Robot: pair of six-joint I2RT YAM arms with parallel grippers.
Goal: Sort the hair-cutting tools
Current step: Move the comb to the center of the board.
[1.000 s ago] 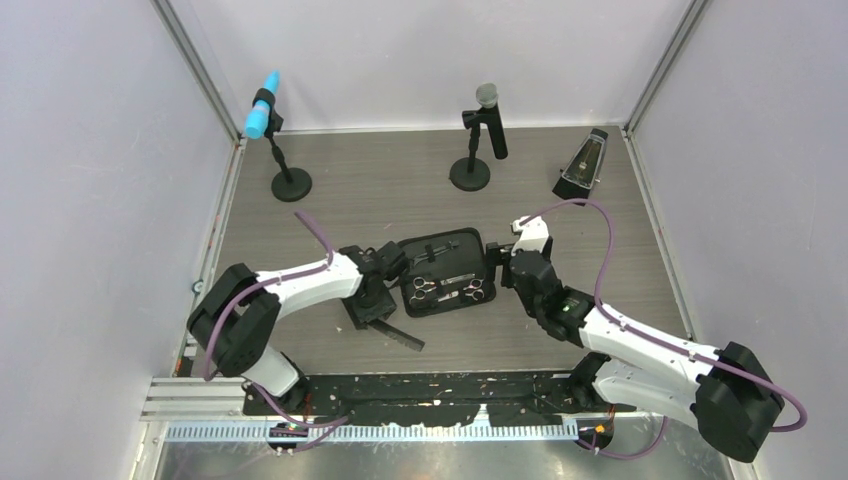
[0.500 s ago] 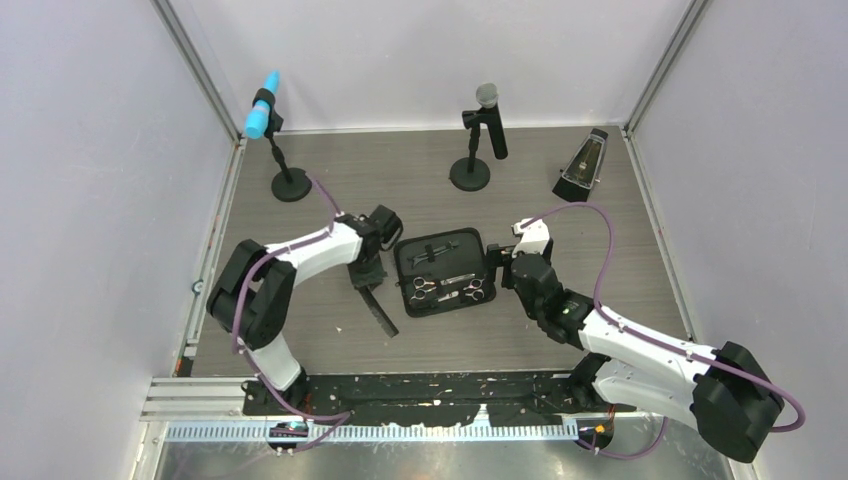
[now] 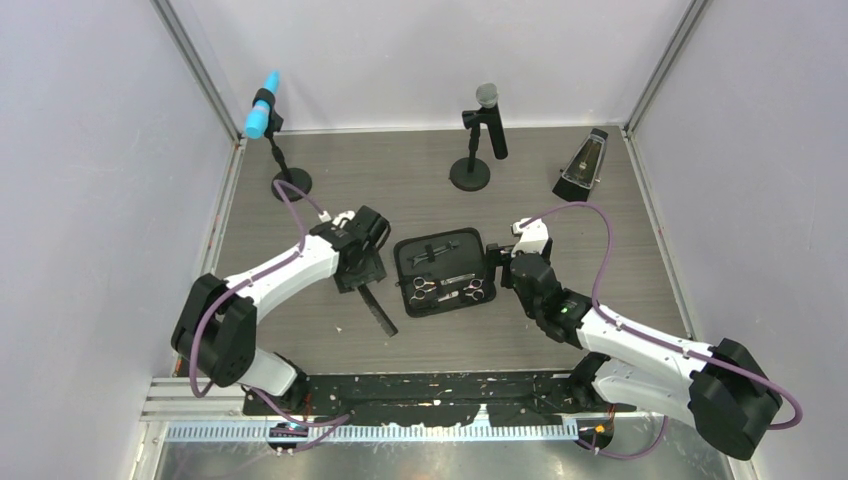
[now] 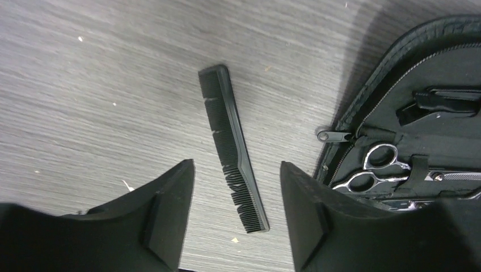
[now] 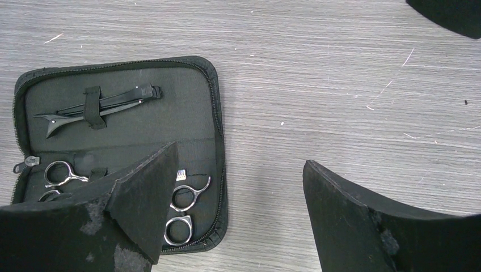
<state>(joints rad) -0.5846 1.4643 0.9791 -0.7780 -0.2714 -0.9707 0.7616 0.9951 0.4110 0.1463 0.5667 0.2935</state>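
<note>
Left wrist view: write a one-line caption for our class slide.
Open left gripper hovers over a black comb lying on the table beside the open zip case holding silver scissors.

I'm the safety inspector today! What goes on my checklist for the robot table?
Surface: grey wood-grain table, a few pale flecks.
Job's things: black comb lies flat on the table beside the open case; two scissors and hair clips sit inside it.
Clutter: blue-tipped microphone, grey-tipped microphone, dark wedge-shaped object, all at the far edge.
Grippers: left gripper open over the comb, holding nothing; right gripper open at the case's edge.
Cables: purple cables on both arms.
Surroundings: pale walls.
</note>
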